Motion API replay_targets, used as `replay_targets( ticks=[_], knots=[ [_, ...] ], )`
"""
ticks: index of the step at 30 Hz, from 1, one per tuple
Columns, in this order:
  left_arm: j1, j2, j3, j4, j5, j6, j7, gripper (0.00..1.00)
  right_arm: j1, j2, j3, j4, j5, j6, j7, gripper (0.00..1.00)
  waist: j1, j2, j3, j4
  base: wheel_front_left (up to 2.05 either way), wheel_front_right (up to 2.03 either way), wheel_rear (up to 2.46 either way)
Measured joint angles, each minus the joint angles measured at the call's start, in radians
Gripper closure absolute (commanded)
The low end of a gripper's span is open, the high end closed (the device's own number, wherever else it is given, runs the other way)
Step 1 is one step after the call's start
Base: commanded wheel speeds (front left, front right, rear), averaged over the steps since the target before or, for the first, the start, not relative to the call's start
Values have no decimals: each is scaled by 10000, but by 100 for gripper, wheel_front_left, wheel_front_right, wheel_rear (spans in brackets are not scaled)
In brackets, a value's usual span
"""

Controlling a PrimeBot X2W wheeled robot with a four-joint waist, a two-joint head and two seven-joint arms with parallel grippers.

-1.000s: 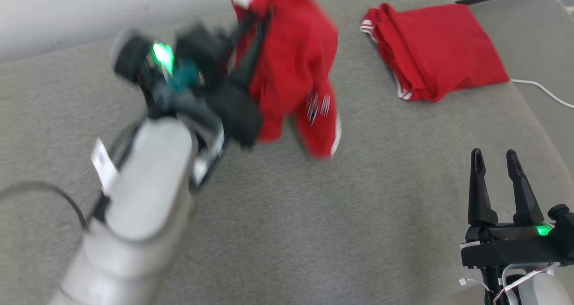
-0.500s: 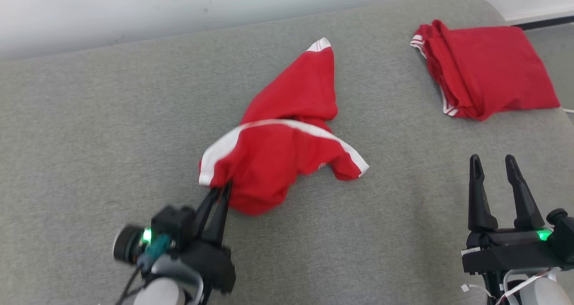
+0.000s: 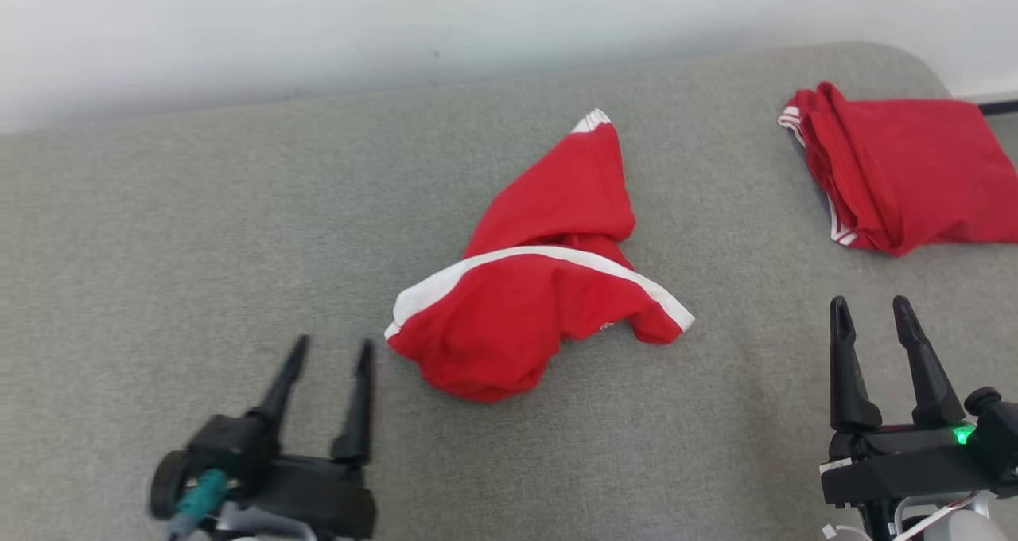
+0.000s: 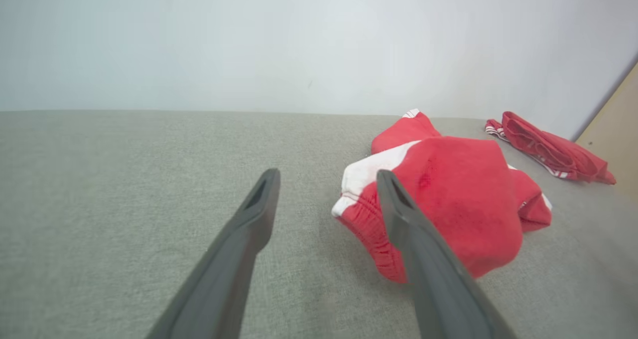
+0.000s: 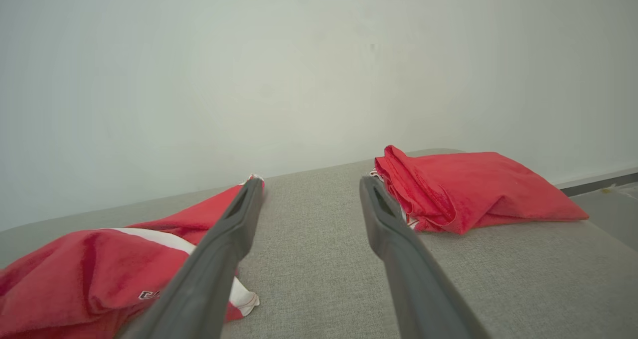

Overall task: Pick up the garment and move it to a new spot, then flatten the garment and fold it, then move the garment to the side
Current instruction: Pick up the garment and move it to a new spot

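Garment (image 3: pixel 541 318) lies lengthwise toward the wall (image 3: pixel 318 32); left gripper (image 3: pixel 333 346) and right gripper (image 3: pixel 869 304) jaws spread, empty.

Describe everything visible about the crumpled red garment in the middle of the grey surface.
The red garment is soft cloth, bunched in a loose heap, not flattened. A broad white band arcs over its near mound; a narrower part runs away to a white-striped tip. It lies on the grey surface, nothing gripping it; the open left tool sits just apart from its near-left edge.
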Motion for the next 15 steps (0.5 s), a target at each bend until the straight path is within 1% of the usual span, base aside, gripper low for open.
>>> replay_targets(
  ticks=[3, 5, 10, 13, 15],
  knots=[
    [178, 201, 523, -431, 35, 171, -29, 0, 91, -8, 77, 19, -38, 0, 0, 0, 0, 0, -202, 152, 0, 0, 0],
    [289, 313, 980, -963, 244, 282, -44, 0, 132, -10, 121, 33, -56, 0, 0, 0, 0, 0, -343, 233, 0, 0, 0],
    [902, 274, 1814, -1791, 769, 456, -61, 0, 188, -44, 207, 94, -58, 0, 0, 0, 0, 0, -662, 346, 0, 0, 0],
    [1316, 176, 2268, -2046, 861, 391, -63, 0, 288, -63, 272, 123, -58, 0, 0, 0, -1, 0, -833, 343, 0, 0, 0],
    [1546, 134, 2518, -2186, 1005, 234, -67, 0, 379, -82, 274, 128, -58, 0, 0, 0, 0, -1, -931, 325, 0, 0, 0]
  ],
)
